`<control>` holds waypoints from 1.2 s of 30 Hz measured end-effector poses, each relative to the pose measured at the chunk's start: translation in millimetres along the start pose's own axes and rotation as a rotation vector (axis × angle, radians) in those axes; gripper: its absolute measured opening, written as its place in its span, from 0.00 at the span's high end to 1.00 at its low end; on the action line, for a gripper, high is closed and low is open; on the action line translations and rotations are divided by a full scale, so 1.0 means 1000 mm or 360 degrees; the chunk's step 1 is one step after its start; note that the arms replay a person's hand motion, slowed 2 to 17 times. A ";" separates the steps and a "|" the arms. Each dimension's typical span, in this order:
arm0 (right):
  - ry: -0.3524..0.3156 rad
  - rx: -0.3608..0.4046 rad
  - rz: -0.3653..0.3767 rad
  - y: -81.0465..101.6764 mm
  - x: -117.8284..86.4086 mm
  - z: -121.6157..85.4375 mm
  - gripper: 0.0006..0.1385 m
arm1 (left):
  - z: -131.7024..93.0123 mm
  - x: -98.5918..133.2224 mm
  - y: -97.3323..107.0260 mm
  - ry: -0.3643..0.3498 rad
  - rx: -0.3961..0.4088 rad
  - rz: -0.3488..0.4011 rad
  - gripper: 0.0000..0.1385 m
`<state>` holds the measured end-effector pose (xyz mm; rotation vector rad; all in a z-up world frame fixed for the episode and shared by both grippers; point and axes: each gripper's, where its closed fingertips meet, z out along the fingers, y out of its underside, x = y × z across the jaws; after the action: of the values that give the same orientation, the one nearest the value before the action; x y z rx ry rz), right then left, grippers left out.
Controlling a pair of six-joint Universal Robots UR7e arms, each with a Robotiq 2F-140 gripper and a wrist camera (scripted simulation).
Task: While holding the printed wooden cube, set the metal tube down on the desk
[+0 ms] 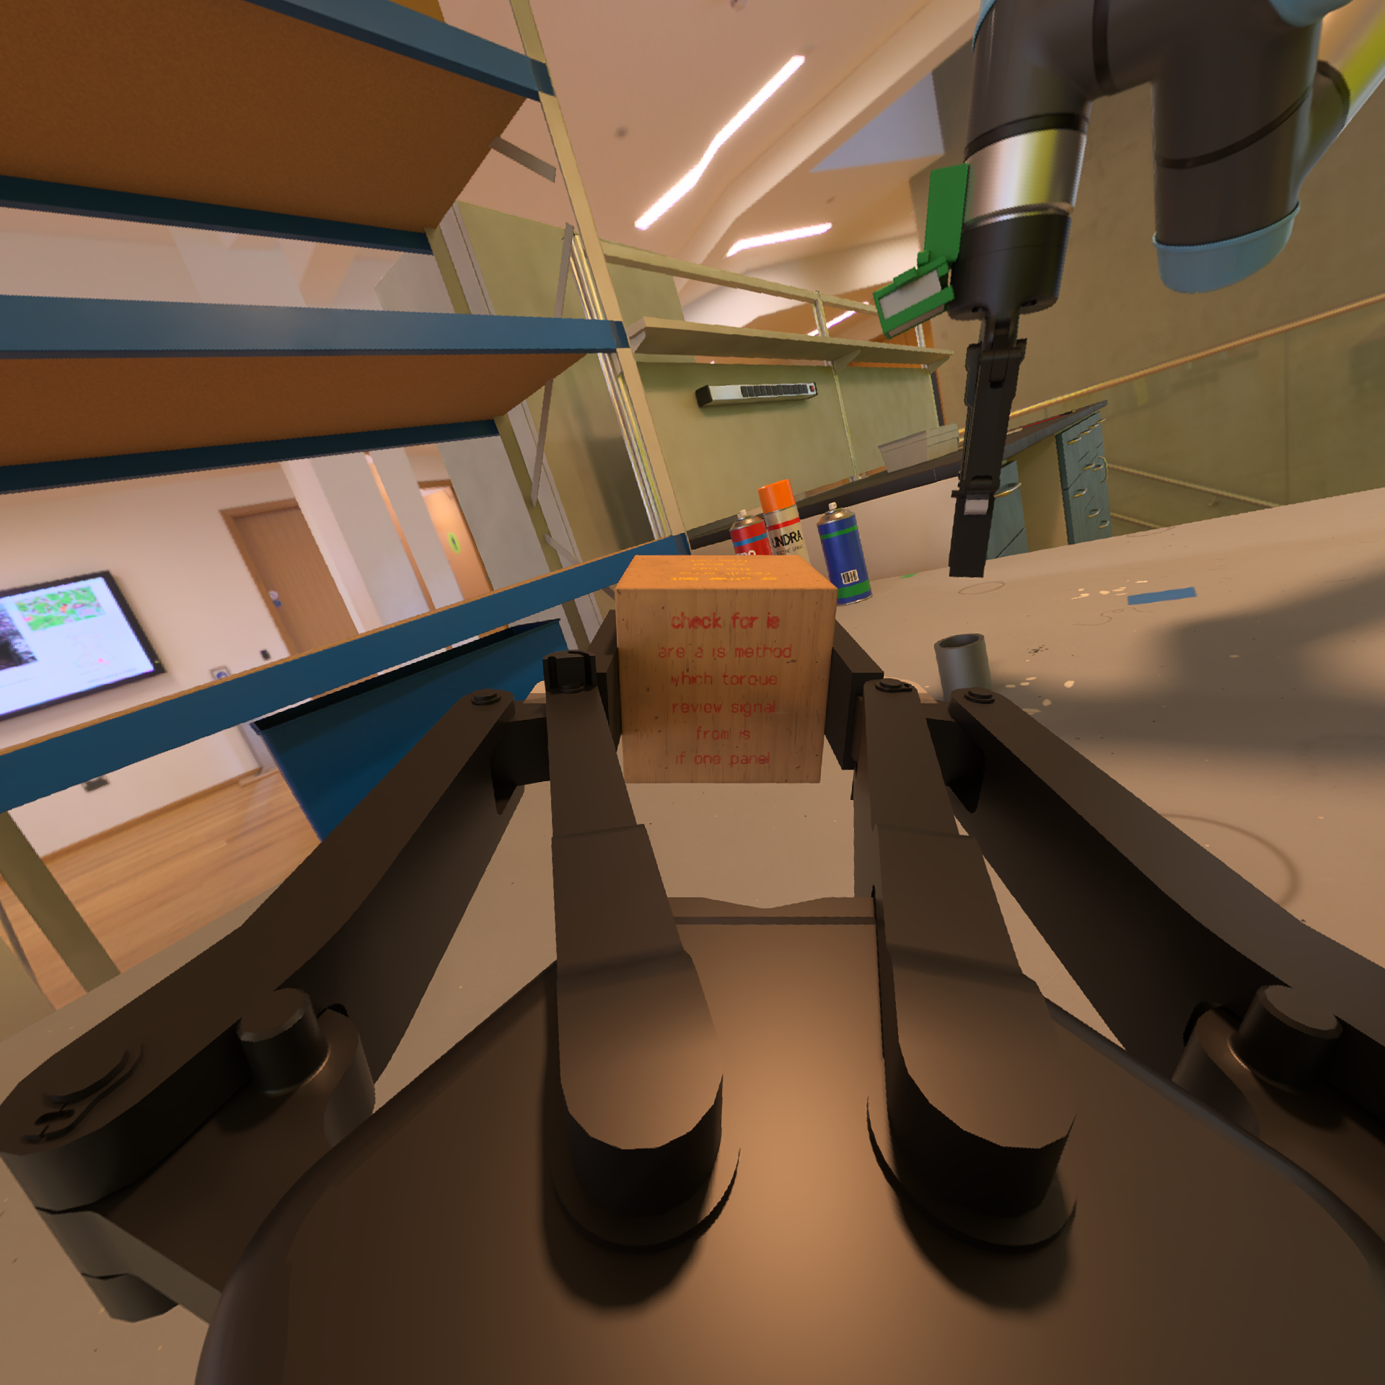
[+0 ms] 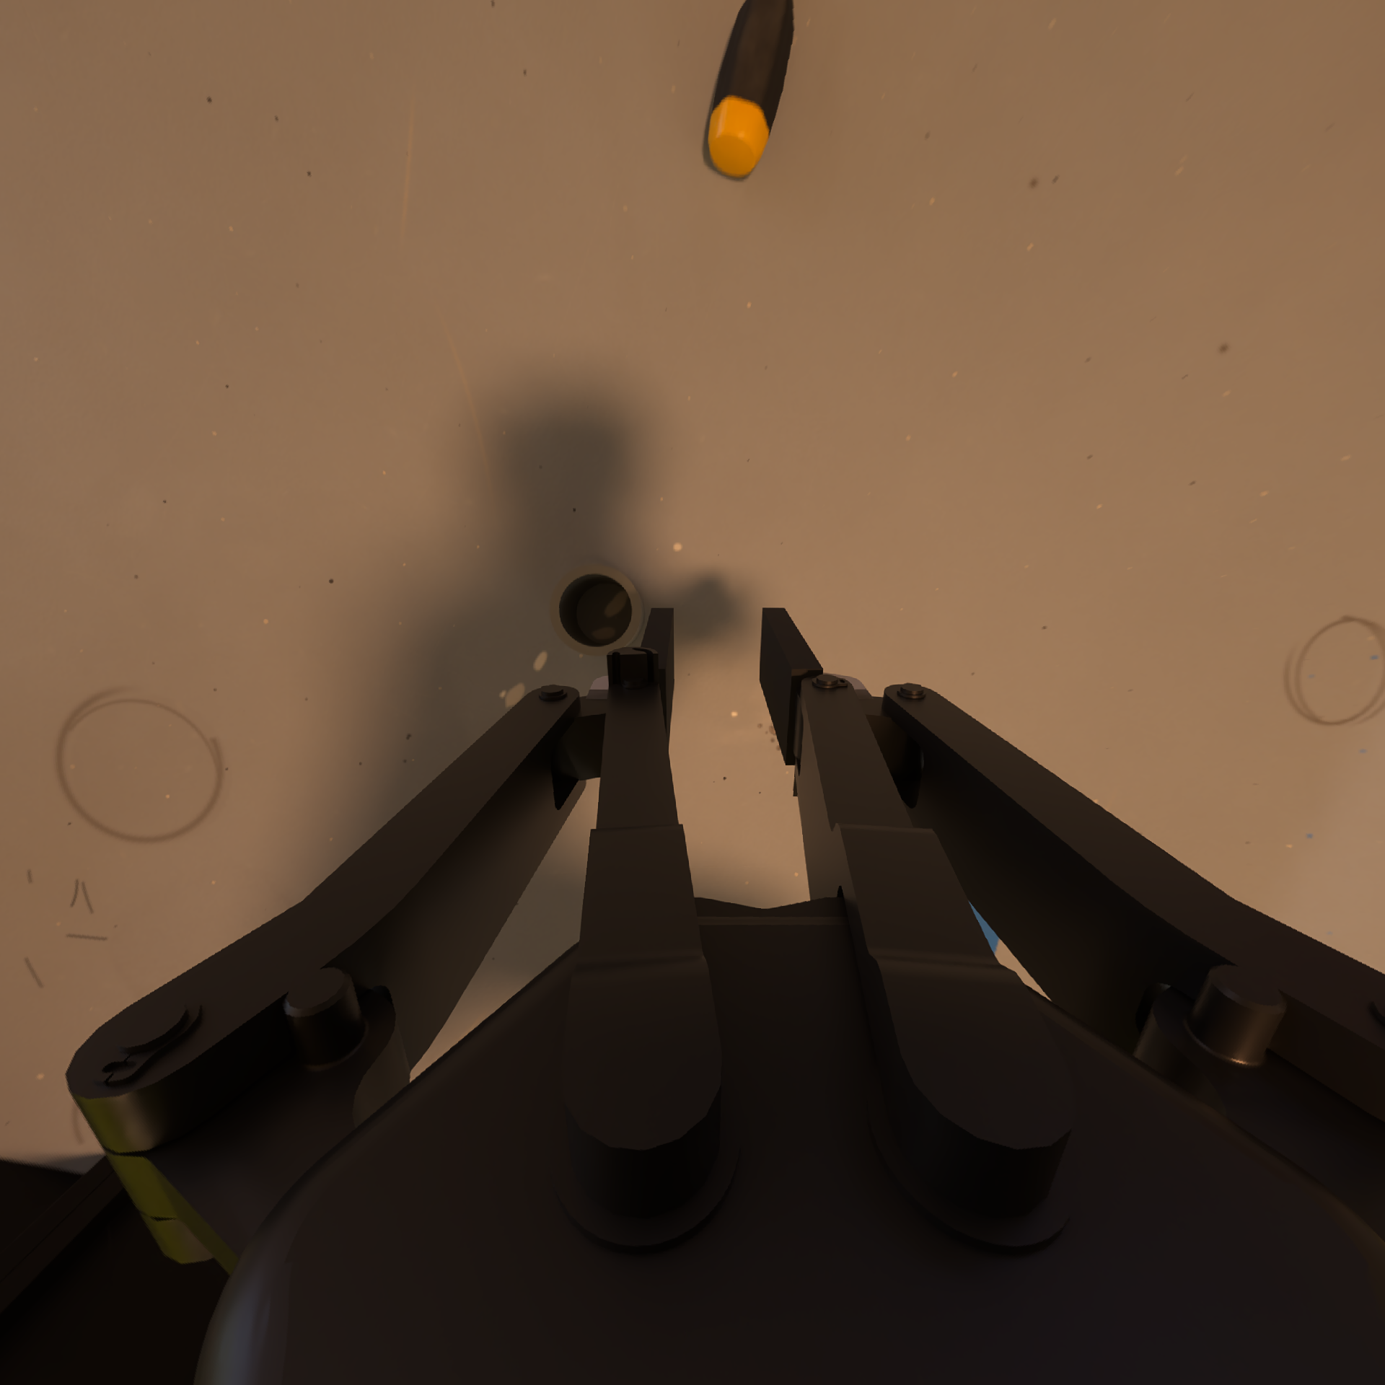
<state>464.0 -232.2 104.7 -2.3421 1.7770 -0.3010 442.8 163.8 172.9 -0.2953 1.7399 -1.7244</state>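
Note:
The wooden cube (image 1: pixel 723 674) with red print sits between the fingers of my left gripper (image 1: pixel 723 701), which is shut on it and holds it above the desk (image 1: pixel 1124 749). The short grey metal tube (image 1: pixel 961 663) stands upright on the desk, just right of the cube. In the right wrist view I look down into the tube's open end (image 2: pixel 596 611); it stands just outside the left finger of my right gripper (image 2: pixel 716 622). My right gripper is open and empty above the desk, pointing down; it also shows in the left wrist view (image 1: pixel 970 558).
Three spray cans (image 1: pixel 794 536) stand behind the cube at the desk's far edge. A blue and wood shelf rack (image 1: pixel 300 352) rises on the left. A dark object with an orange end (image 2: pixel 738 135) lies on the desk. Blue tape (image 1: pixel 1160 596) is stuck to the desk.

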 end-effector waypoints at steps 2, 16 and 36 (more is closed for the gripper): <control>0.0052 0.0042 -0.0010 -0.005 -0.001 -0.007 0.78 | 0.000 0.000 0.000 0.0000 0.0001 -0.0001 0.57; 0.0302 0.0458 -0.0149 -0.054 -0.023 -0.058 0.78 | 0.000 -0.001 0.001 -0.0005 -0.0002 0.0000 0.57; 0.0162 0.0912 -0.0864 -0.127 -0.135 -0.078 0.77 | 0.001 -0.002 0.002 -0.0010 -0.0010 0.0000 0.57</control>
<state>525.4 -70.5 207.7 -2.3279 0.8706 -0.8832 445.3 164.6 171.4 -0.3032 1.7410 -1.7167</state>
